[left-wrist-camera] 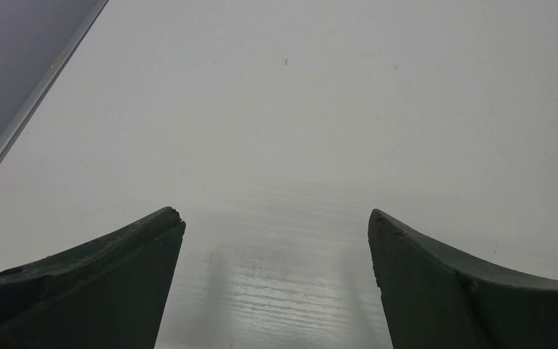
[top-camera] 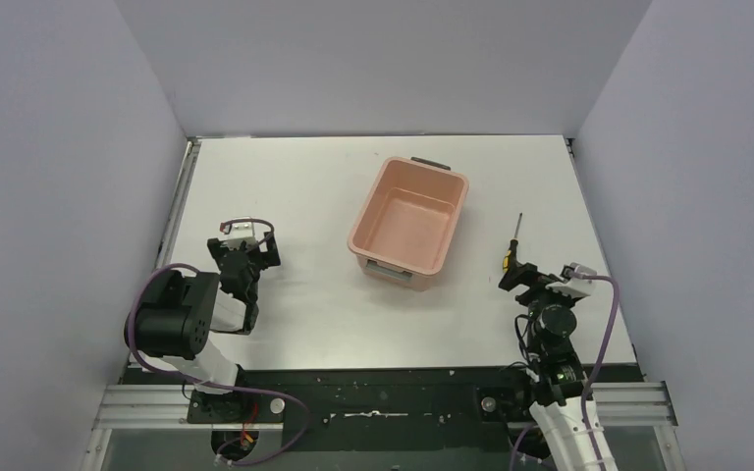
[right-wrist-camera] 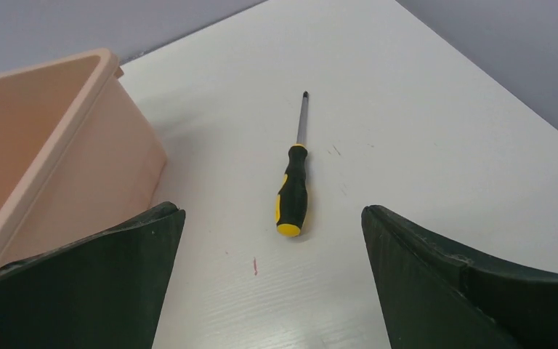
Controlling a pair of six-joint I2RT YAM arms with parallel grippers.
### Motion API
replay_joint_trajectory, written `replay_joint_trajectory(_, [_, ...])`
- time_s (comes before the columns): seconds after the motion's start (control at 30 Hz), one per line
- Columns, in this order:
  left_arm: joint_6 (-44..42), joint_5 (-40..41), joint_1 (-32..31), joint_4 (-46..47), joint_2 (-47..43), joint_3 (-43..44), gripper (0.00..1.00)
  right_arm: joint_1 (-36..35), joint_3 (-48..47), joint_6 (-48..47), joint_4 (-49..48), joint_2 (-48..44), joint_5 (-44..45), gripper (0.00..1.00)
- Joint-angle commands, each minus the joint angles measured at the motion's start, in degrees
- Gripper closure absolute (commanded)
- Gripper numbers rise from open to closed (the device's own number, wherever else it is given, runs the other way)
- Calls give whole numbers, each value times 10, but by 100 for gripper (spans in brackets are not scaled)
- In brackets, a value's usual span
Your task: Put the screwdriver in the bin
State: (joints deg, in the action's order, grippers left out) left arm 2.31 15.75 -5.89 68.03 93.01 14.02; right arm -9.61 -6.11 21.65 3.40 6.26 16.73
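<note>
The screwdriver (top-camera: 512, 243) lies flat on the white table to the right of the bin, shaft pointing away and black-and-yellow handle nearest me. In the right wrist view the screwdriver (right-wrist-camera: 293, 190) lies just ahead of the fingertips, in line with the gap. The salmon-pink bin (top-camera: 410, 221) stands empty mid-table and shows in the right wrist view (right-wrist-camera: 51, 138) at the left. My right gripper (top-camera: 522, 276) (right-wrist-camera: 272, 218) is open and empty, low over the table just behind the handle. My left gripper (top-camera: 245, 253) (left-wrist-camera: 276, 222) is open and empty over bare table at the left.
Grey walls enclose the table on three sides. A metal rail (top-camera: 179, 211) runs along the table's left edge and also shows in the left wrist view (left-wrist-camera: 22, 123). A small red mark (right-wrist-camera: 254, 266) is on the table between the right fingers.
</note>
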Motion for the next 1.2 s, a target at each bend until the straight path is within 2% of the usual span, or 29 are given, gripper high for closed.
replay_joint_trajectory(0.0, [-4, -11, 3, 18, -7, 3, 3, -1, -53, 4, -42, 73, 29, 0])
replay_joint_trajectory(0.1, [-4, -11, 2, 17, -7, 2, 3, 0, -154, -4, -30, 184, 54, 0])
replay_joint_trajectory(0.23, [-4, -11, 2, 17, -7, 3, 3, 18, -382, 9, 139, 406, 117, 0])
replay_joint_trajectory(0.3, [-4, -11, 3, 17, -7, 3, 3, 48, -500, 0, 221, 511, 78, 0])
replay_joint_trajectory(0.4, [-4, -11, 3, 17, -8, 3, 3, 93, -627, -29, 305, 643, -55, 0])
replay_joint_trajectory(0.5, [-4, -11, 3, 17, -7, 2, 3, 116, -682, -50, 335, 733, -122, 0])
replay_joint_trajectory(0.63, [-4, -11, 3, 18, -7, 3, 3, 122, -673, -57, 324, 823, -153, 5])
replay_joint_trajectory(0.77, [-5, -11, 3, 18, -7, 3, 3, 125, -650, -61, 294, 914, -195, 17])
replay_joint_trajectory(0.87, [-4, -11, 3, 18, -7, 3, 3, 126, -636, -61, 271, 965, -193, 24])
replay_joint_trajectory(0.97, [-4, -11, 3, 18, -8, 3, 3, 126, -627, -64, 263, 999, -180, 37])
replay_joint_trajectory(1.07, [-4, -11, 3, 17, -7, 3, 3, 130, -622, -66, 259, 1016, -171, 61])
replay_joint_trajectory(1.17, [-5, -11, 3, 18, -7, 3, 3, 131, -632, -71, 278, 1013, -174, 95])
